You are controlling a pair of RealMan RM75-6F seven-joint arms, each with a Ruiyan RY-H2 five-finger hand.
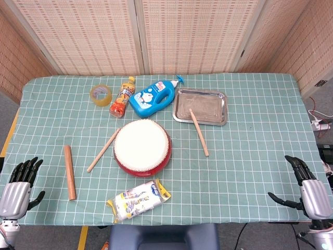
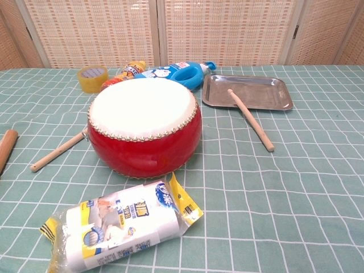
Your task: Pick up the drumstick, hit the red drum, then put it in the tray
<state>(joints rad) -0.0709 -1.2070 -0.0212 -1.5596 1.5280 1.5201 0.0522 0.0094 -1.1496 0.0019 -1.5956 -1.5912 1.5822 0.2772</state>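
The red drum (image 1: 142, 146) (image 2: 144, 124) with its white skin stands mid-table. One wooden drumstick (image 1: 199, 132) (image 2: 250, 119) lies with its far end inside the metal tray (image 1: 212, 99) (image 2: 267, 86) and its near end out on the cloth. A second drumstick (image 1: 103, 151) (image 2: 57, 152) lies just left of the drum. My left hand (image 1: 20, 189) hovers open at the table's near left corner, far from both sticks. At the near right edge my right hand (image 1: 306, 189) is also open and empty. Neither hand appears in the chest view.
A thick wooden rod (image 1: 69, 172) (image 2: 5, 146) lies left of the drum. Behind it are a tape roll (image 1: 101, 94) (image 2: 91, 78), an orange bottle (image 1: 122, 97) (image 2: 126, 73) and a blue bottle (image 1: 154, 97) (image 2: 179, 72). A tissue pack (image 1: 138, 199) (image 2: 122, 223) lies in front.
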